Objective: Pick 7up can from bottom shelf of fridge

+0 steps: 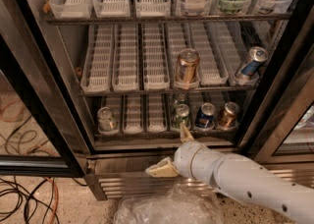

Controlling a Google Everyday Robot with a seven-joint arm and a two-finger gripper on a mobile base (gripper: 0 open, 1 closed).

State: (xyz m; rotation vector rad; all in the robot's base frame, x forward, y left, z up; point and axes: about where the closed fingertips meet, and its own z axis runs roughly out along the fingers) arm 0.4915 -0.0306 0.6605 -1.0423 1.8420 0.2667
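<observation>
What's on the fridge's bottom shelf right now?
Left to right: the 7up can, a green can with a second can half hidden behind it, a blue can, a bronze can. The open gripper hangs below the bottom shelf's front edge.

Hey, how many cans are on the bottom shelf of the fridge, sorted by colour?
7up can, pale silver: 1
green can: 1
blue can: 1
copper can: 1
Total: 4 in the front row of the bottom shelf. Something behind the green can is too hidden to count.
The gripper hangs open just below that shelf, right of the 7up can.
</observation>
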